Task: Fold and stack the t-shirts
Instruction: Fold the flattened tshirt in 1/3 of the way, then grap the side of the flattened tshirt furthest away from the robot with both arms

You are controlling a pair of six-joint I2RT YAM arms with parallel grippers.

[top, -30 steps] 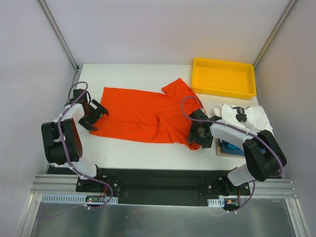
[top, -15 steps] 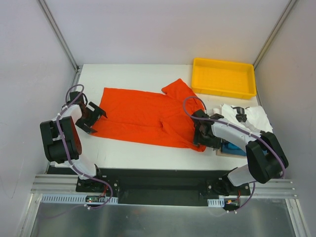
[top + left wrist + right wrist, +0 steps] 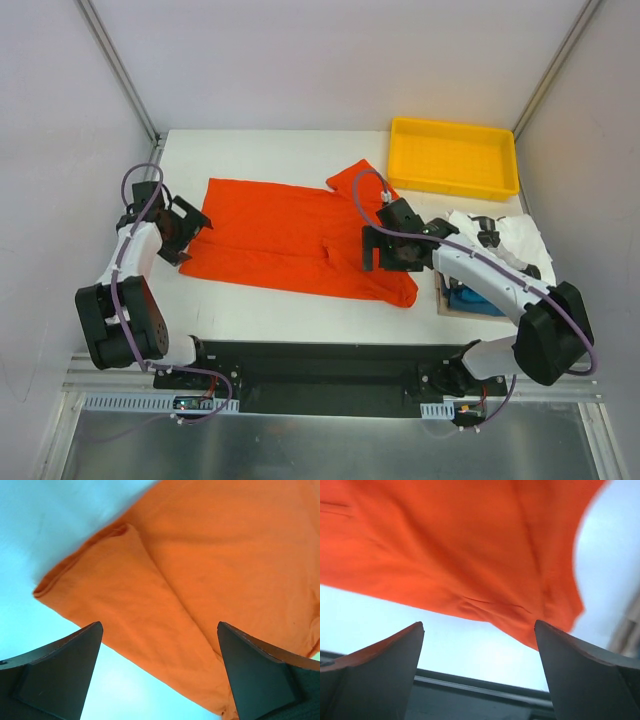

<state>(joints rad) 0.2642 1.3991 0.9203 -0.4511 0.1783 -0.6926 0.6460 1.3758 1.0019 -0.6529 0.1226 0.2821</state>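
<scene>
The orange-red t-shirt point(image 3: 290, 235) lies spread flat across the middle of the white table, its hem to the left and one sleeve toward the back right. My left gripper point(image 3: 185, 232) is open and empty just above the shirt's left edge, whose folded corner shows in the left wrist view point(image 3: 200, 580). My right gripper point(image 3: 383, 248) is open and empty above the shirt's right part; the shirt's near edge shows in the right wrist view point(image 3: 460, 550). A white t-shirt point(image 3: 505, 240) lies crumpled at the right edge, and a blue one point(image 3: 470, 298) lies folded near it.
A yellow plastic tray point(image 3: 455, 158) stands at the back right corner. The blue shirt rests in an open box point(image 3: 445, 305) at the right. The black rail point(image 3: 300, 355) runs along the table's near edge, and grey walls close in on both sides.
My right gripper has lifted off the shirt's lower right corner and moved back and left over the shirt. My left gripper has shifted slightly back. The shirt now lies flatter.
</scene>
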